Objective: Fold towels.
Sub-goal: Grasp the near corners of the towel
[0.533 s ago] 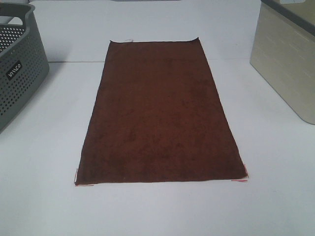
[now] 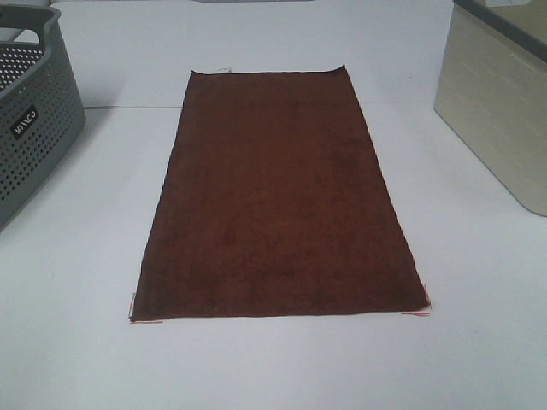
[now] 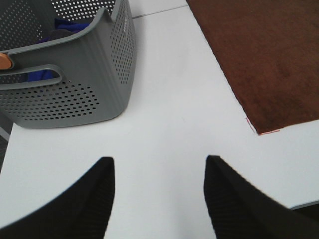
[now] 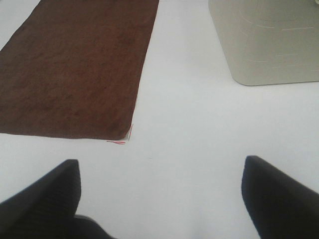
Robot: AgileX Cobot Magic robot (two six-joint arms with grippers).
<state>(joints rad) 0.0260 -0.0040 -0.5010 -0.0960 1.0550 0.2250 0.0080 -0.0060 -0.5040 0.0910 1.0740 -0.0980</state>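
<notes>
A dark reddish-brown towel (image 2: pixel 275 196) lies flat and unfolded in the middle of the white table, long side running away from me. A small pale tag (image 2: pixel 224 70) shows at its far left corner. Neither gripper shows in the exterior view. In the left wrist view my left gripper (image 3: pixel 158 194) is open and empty over bare table, short of the towel's near left corner (image 3: pixel 256 128). In the right wrist view my right gripper (image 4: pixel 160 196) is open and empty, short of the towel's near right corner (image 4: pixel 124 135).
A grey perforated basket (image 2: pixel 30 111) stands at the left, holding blue cloth (image 3: pixel 42 74) seen in the left wrist view. A beige bin (image 2: pixel 500 102) stands at the right. Red marks drawn on the table show at the towel's near corners.
</notes>
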